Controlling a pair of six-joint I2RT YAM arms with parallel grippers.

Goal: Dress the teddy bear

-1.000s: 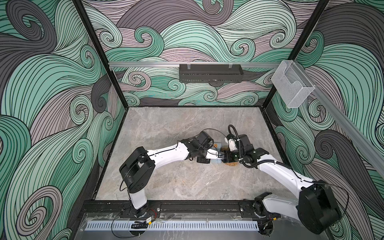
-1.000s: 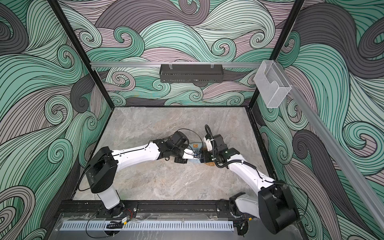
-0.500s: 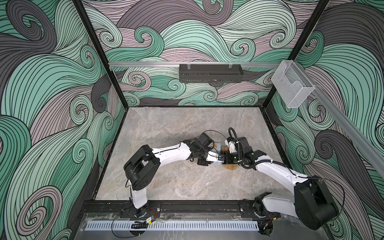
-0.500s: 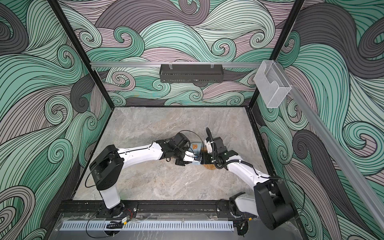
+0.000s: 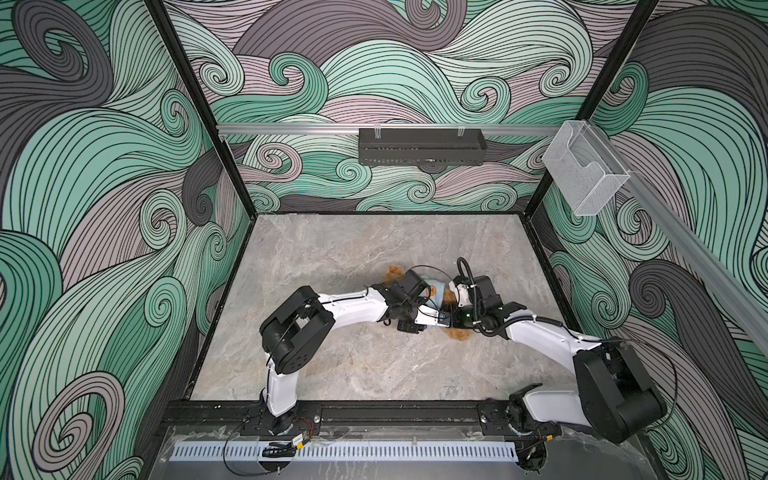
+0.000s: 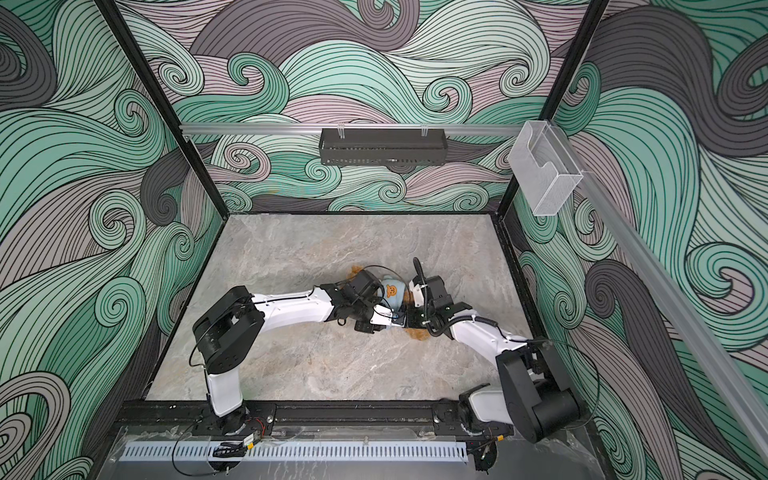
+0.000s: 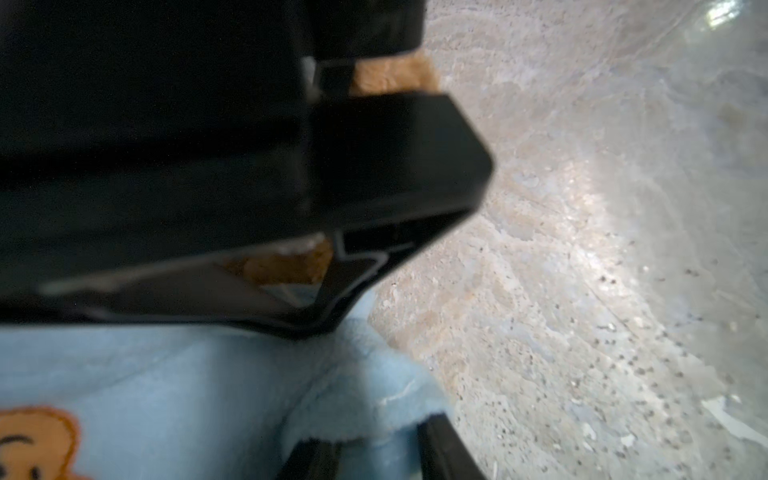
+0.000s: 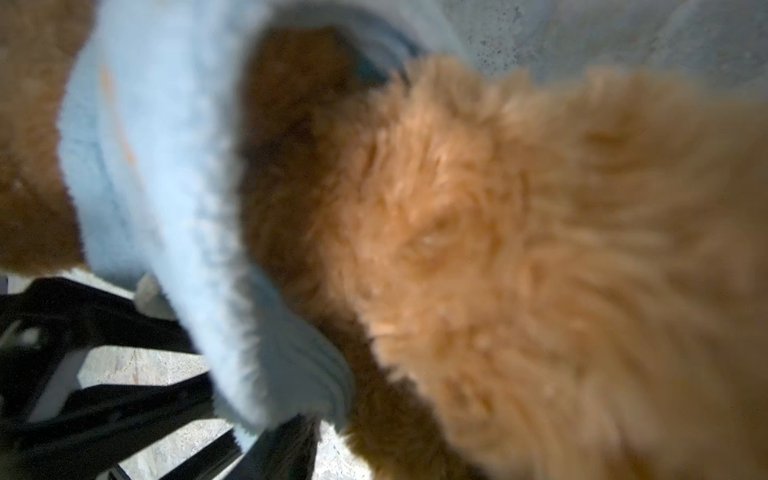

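Presumably to tug the light-blue fleece garment (image 6: pixel 392 291) down the shaggy golden-brown teddy bear (image 8: pixel 498 249), left gripper (image 6: pixel 390 321) and right gripper (image 6: pixel 411 315) meet mid-surface; their openings cannot be told.

Both arms stretch inward, elbows bent, forearms low. There's the left gripper (image 5: pixel 433 318) nose to nose with the right gripper (image 5: pixel 455 316), crowded together; jaw gaps can't be made out.
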